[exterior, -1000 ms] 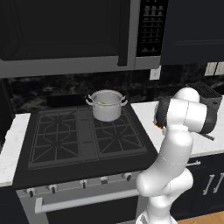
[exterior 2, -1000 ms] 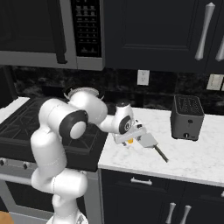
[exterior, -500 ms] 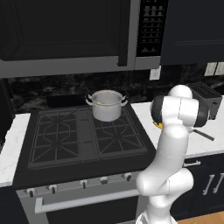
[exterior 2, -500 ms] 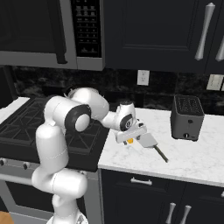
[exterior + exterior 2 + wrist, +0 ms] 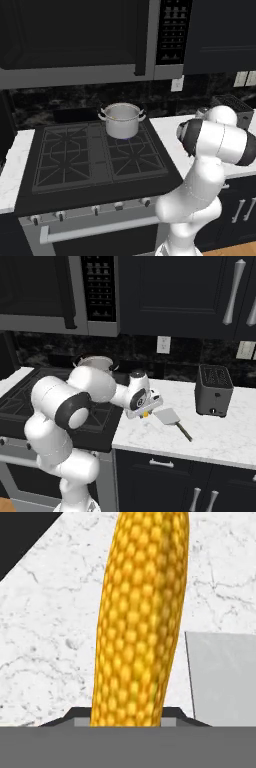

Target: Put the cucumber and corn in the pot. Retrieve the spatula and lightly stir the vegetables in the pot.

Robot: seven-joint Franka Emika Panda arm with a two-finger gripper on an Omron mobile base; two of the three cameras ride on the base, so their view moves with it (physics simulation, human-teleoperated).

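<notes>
A yellow ear of corn [image 5: 140,617] is running lengthwise up the middle of the hand view, its lower end disappearing at the base of the picture where the finger tips sit; the gripper [image 5: 145,413] is clamping it. The corn is raised off the white marble counter [image 5: 55,637], and the spatula [image 5: 222,679] is showing its flat grey blade just beside the ear, at the right.

Seen from the right base camera, the white arm is reaching low over the counter's near-left corner, a speck of yellow [image 5: 145,414] peeking out beneath the hand. The spatula [image 5: 172,421] is lying flat immediately right of the hand, blade toward the gripper and dark handle pointing toward the counter's front edge. A dark toaster [image 5: 213,389] is standing farther back on the counter, well apart from both.

Beyond the arm, the pot [image 5: 122,120] is sitting upright on the rear right burner of the black stove [image 5: 70,160], below the microwave [image 5: 80,40]. Its contents are too small to make out.
</notes>
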